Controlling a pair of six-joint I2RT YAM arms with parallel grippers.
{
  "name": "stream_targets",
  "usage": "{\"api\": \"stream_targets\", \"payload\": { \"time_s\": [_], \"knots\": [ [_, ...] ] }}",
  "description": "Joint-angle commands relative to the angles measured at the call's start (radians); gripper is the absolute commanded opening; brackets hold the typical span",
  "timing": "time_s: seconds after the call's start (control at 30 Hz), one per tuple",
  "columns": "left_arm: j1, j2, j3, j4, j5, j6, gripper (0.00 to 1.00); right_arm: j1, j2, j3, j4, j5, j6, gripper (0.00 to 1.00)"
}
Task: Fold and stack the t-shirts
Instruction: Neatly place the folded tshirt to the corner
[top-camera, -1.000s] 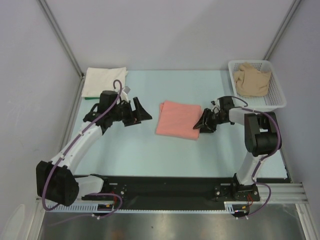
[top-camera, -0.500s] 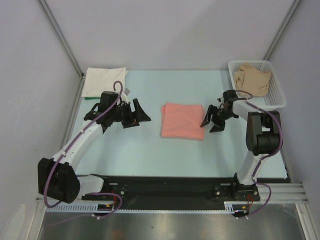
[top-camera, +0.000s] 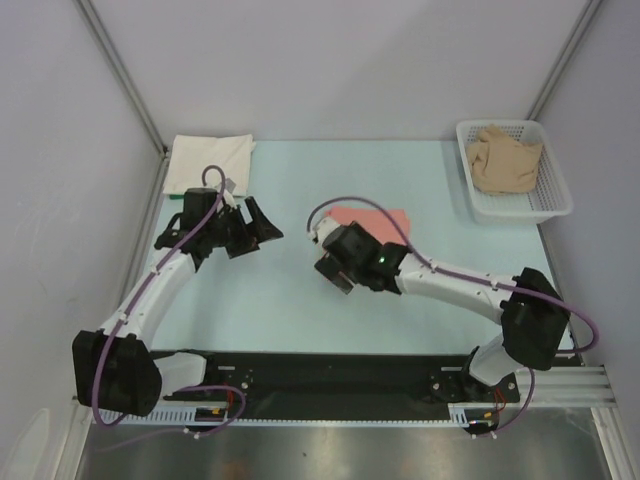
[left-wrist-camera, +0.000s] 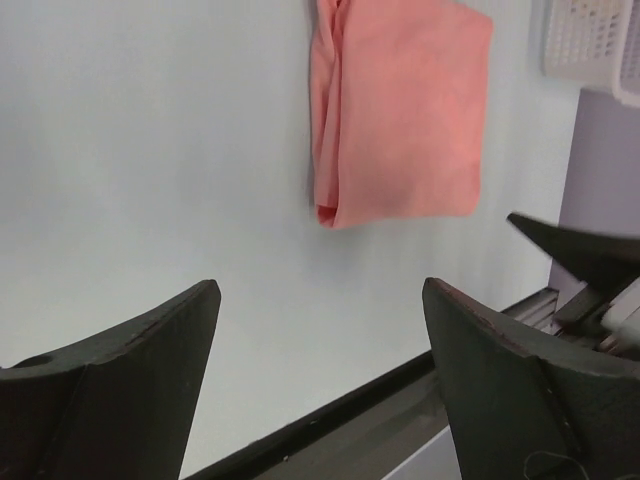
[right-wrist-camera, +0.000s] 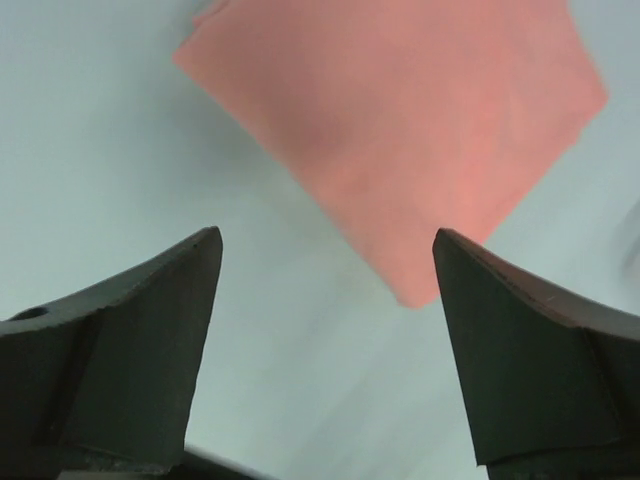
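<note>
From above, the salmon-pink t-shirt (top-camera: 385, 218) lies folded flat near the middle of the worktop (top-camera: 280, 290), and the right arm partly covers it. In the left wrist view, the left gripper (left-wrist-camera: 320, 285) stands wide apart and empty; the shirt beyond it shows layered fold edges. In the right wrist view, the right gripper (right-wrist-camera: 325, 235) is also apart, near one smooth corner of the shirt.
</note>
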Motion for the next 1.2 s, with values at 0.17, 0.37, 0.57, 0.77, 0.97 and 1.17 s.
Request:
{"api": "stream_targets", "payload": {
  "time_s": [0.17,0.37,0.57,0.77,0.97,1.17],
  "knots": [
    [0.130,0.021,-0.058,0.145,0.111,-0.077,0.88,0.147,0.007,-0.247,0.394,0.129,-0.533,0.86],
    [0.167,0.054,-0.109,0.205,0.177,-0.106,0.87,0.151,0.155,-0.237,0.506,0.107,-0.628,0.79],
    [0.209,0.069,-0.129,0.228,0.214,-0.143,0.87,0.128,0.249,-0.221,0.569,0.077,-0.654,0.73],
    [0.216,0.101,-0.108,0.235,0.237,-0.175,0.88,0.105,0.314,-0.195,0.612,0.031,-0.688,0.66],
    [0.216,0.198,-0.069,0.301,0.312,-0.206,0.96,0.052,0.315,-0.148,0.557,-0.017,-0.648,0.27],
    [0.139,0.398,-0.033,0.450,0.432,-0.262,1.00,0.029,0.265,-0.106,0.455,-0.078,-0.623,0.00]
  ]
}}
